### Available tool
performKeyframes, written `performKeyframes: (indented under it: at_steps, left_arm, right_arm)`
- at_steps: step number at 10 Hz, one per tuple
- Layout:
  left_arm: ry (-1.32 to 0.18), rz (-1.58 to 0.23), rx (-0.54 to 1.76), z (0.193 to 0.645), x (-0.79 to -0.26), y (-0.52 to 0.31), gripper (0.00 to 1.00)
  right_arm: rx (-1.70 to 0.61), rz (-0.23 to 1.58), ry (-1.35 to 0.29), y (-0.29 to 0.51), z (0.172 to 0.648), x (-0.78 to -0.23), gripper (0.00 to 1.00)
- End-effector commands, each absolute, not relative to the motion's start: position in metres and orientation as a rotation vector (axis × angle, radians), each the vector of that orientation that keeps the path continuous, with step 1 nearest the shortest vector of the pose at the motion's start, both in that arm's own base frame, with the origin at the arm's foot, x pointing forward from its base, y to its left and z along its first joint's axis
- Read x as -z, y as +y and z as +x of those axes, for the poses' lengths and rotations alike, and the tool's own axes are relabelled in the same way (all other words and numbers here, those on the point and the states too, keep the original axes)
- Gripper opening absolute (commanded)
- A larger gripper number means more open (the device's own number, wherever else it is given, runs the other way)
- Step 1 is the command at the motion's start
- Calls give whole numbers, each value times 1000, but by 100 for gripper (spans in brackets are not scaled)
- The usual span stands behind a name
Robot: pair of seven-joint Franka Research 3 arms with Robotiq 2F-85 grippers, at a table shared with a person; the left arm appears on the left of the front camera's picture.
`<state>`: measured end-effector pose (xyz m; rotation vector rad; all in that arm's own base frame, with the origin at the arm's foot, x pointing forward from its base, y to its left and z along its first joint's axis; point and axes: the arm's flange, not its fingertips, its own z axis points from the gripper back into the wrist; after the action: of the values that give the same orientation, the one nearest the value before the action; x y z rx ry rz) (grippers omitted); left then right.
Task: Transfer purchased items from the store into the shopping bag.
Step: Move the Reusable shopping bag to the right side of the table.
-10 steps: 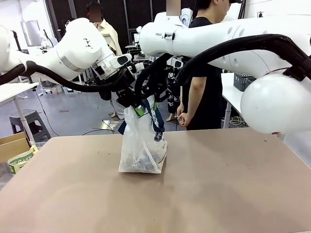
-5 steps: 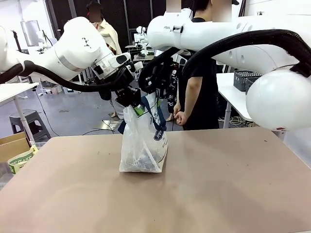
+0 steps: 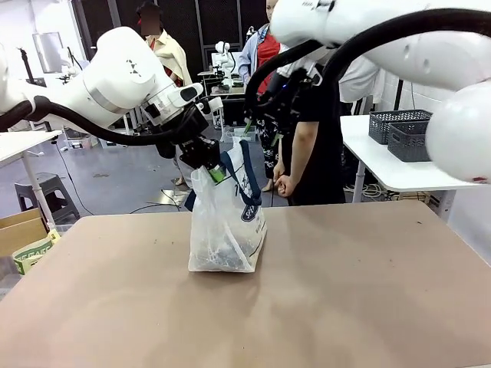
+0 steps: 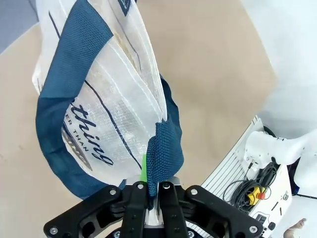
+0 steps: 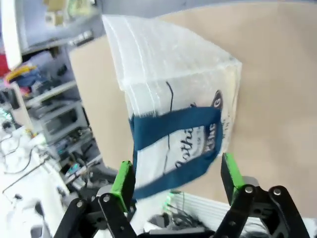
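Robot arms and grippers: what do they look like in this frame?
Both arms, left arm and right arm, are glossy white with rounded joints and black corrugated cable hoses. Left gripper and right gripper are black, with bright green finger pads.

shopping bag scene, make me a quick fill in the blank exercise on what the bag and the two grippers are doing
1. The left gripper is shut on the bag's navy ____.
2. The right gripper hangs above the shopping bag with its jaws ____.
3. The shopping bag stands on the ____.
4. The pads on the right gripper's fingers are coloured ____.

Missing words: handle; open; table; green
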<state>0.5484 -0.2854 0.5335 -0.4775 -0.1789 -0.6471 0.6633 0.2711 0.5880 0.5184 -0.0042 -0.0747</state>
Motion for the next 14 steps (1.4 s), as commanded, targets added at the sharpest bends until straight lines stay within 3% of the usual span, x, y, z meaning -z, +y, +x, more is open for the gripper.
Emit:
performKeyframes:
  at_steps: [1,4,8,9,12,14]
  left_arm:
    - [-202,-496,633,542,-537,-281,0]
    - [-197,-491,619,542,-537,-282,0]
    - [-178,-478,646,548,-533,-285,0]
    - [-178,-478,646,548,-533,-285,0]
    - [-178,-478,646,548,-533,-285,0]
    - [-178,-478,646,548,-533,-285,0]
  right_arm:
    - [-66,580,14,220,636,-570,100]
    - [-404,623,-16,163,634,-559,100]
    - [-915,587,-373,154,629,-547,100]
    - [-682,546,-181,153,647,-563,100]
    - [-682,546,-181,153,647,-563,100]
    - [-869,579,-265,141,643,-556,100]
